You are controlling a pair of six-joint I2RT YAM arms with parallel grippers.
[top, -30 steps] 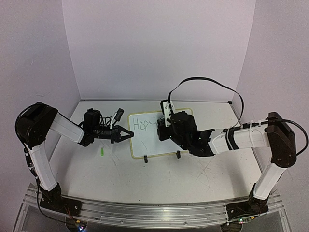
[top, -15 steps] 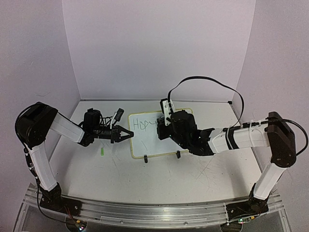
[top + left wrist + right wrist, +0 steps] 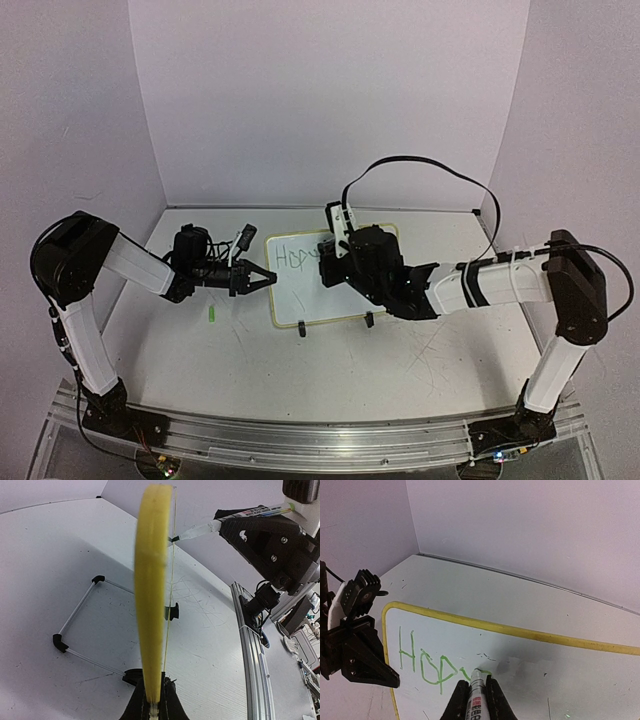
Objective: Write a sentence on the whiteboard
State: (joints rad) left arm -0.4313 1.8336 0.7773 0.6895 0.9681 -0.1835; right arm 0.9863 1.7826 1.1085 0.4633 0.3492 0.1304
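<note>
The whiteboard point(image 3: 545, 690) is white with a yellow rim, its writing point(image 3: 413, 650) green; the marker point(image 3: 476, 692) and desk point(image 3: 300, 370) are white, the right fingers point(image 3: 456, 703) black.

My top cam sits high behind the near edge of the table point(image 3: 330, 370), looking down across all of it to the back wall point(image 3: 330, 100). Left wrist cam is tight against the whiteboard point(image 3: 152, 590), sighting along its rim (edge-on, blurred). Right wrist cam faces the written side close up. All three share the board.

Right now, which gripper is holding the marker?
The right gripper: it pinches the marker, tip on the whiteboard. The left gripper only clamps that board's yellow rim.
</note>
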